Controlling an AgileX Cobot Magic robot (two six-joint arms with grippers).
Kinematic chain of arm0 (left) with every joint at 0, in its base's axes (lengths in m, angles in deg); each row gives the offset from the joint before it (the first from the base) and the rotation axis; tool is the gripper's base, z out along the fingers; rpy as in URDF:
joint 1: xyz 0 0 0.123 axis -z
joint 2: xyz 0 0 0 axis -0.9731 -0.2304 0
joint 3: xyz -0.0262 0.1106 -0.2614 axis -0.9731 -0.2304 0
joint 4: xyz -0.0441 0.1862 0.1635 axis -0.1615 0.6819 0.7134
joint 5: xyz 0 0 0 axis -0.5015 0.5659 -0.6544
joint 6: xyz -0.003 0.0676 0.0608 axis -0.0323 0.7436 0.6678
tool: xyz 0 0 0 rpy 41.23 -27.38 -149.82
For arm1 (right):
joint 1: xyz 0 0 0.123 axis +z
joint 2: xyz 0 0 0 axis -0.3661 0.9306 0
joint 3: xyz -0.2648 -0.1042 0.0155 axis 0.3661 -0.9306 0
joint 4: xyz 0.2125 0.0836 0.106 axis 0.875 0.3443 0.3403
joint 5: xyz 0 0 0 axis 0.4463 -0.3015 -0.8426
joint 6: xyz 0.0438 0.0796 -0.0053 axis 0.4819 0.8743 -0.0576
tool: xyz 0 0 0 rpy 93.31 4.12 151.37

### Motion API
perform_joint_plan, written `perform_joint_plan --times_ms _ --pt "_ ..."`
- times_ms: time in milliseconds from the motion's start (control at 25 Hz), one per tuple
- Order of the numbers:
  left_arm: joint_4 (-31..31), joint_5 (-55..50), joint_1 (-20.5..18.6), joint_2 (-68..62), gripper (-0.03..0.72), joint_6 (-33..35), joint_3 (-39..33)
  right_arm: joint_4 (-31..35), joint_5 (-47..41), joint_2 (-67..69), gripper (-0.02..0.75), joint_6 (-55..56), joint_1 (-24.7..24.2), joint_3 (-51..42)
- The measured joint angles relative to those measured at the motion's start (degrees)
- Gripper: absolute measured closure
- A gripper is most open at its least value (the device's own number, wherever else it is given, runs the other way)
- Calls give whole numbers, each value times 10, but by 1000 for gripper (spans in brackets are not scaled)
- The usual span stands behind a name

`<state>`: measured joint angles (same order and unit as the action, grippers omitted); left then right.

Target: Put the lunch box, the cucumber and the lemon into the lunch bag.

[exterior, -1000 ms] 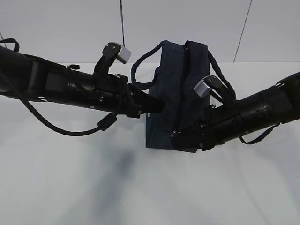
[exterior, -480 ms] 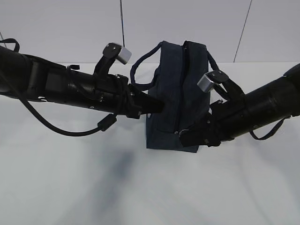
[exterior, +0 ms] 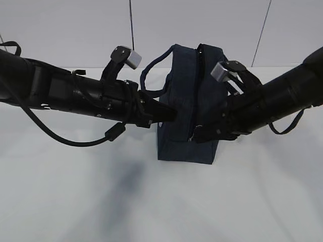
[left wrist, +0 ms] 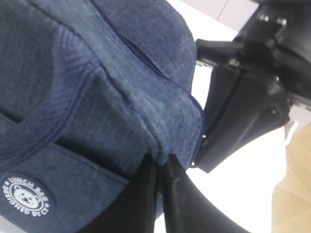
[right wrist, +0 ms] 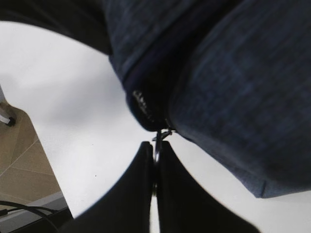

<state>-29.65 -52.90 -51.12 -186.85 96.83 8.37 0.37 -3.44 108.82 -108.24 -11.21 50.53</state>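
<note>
At table centre: the lunch bag (exterior: 189, 106) stands upright on the white table (exterior: 75, 201), its zipper line running down the near face.
Left pincer: my left gripper (exterior: 171, 115) is pressed together on a fold of the bag's fabric at the 9 o'clock side; the wrist view (left wrist: 158, 167) shows cloth caught between the tips.
Right pincer: my right gripper (exterior: 194, 136) is pinching the zipper pull (right wrist: 158, 141), at the lower middle of the bag's front.
Missing items: lunch box, cucumber and lemon show in no view.
Risk, slip: I judge the thin metal pull could slide out of my right tips if I tug at a slant.
Risk, topple: if my left hold on the cloth gives, the bag may tilt or drag toward 3 o'clock instead of unzipping.
Change from a second ago: my right arm has risen and swung upward, carrying the pull higher up the bag; my left arm has stayed put.
</note>
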Motion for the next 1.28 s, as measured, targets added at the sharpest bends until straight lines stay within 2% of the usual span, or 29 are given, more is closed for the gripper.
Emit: perform_joint_plan --times_ms 440,1080,1280 --pt "0 11 0 0 698 0 1 -67 -72 0 738 182 0 69" --pt "0 19 0 0 698 0 1 -165 -135 0 738 291 0 221" --pt "-2 20 0 0 698 0 1 -176 -142 0 738 320 0 258"
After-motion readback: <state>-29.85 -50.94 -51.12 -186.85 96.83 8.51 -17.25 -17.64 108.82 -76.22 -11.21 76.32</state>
